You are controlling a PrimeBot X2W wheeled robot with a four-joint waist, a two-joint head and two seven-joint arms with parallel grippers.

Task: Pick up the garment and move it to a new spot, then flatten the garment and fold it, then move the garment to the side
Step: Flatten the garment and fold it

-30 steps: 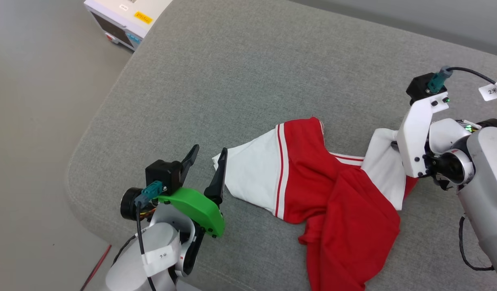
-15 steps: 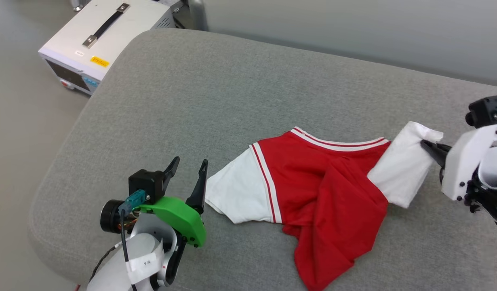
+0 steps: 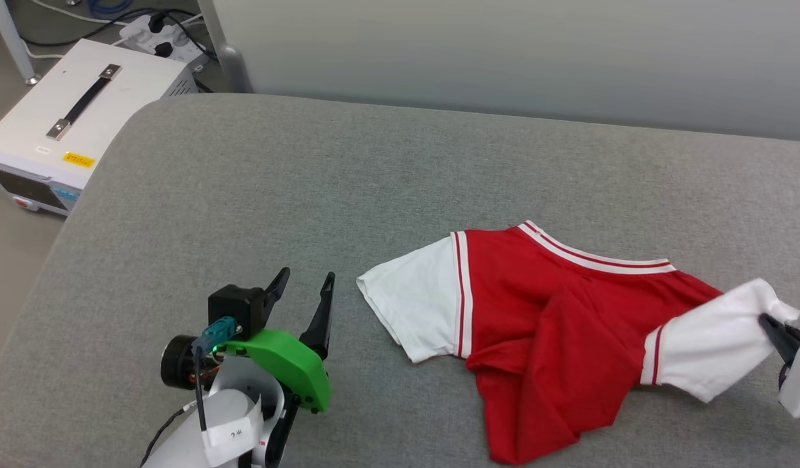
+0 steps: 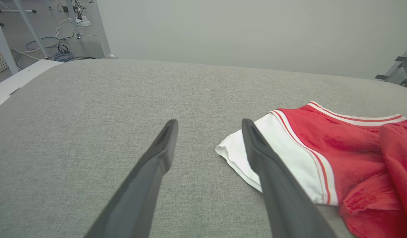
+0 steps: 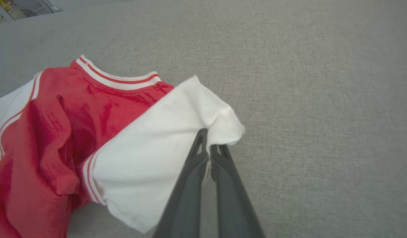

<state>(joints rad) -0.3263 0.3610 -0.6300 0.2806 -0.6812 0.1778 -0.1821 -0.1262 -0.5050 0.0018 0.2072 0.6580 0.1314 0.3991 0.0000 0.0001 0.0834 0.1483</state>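
Garment: the red T-shirt lies rumpled on the grey cushion, in its right half as the head view shows it. The red body is bunched, with one fold lying over the middle and a flap reaching toward the near edge.
Collar: the striped collar trim, red and white, runs along the shirt's far edge, on the side of the pale back panel.
Sleeve on the left: the left-hand sleeve is white and lies flat on the cushion. Its cuff points toward the left gripper, and a red-and-white stripe marks where it joins the body.
Sleeve on the right: the right-hand sleeve is white and drawn out to the right, away from the body. Its end is gathered into a pucker where it is pinched.
Right arm: the right gripper has its fingers pressed together on the cuff end of the right-hand sleeve. In the right wrist view the white cloth is nipped between the tips.
Left arm: the left gripper has its fingers spread wide with nothing between them. It hangs over bare cushion just beside the left-hand sleeve, and the head view shows a gap between finger and cuff.
Floor, far left: a white box with a black handle stands past the cushion's corner. A power strip and cables lie behind it.
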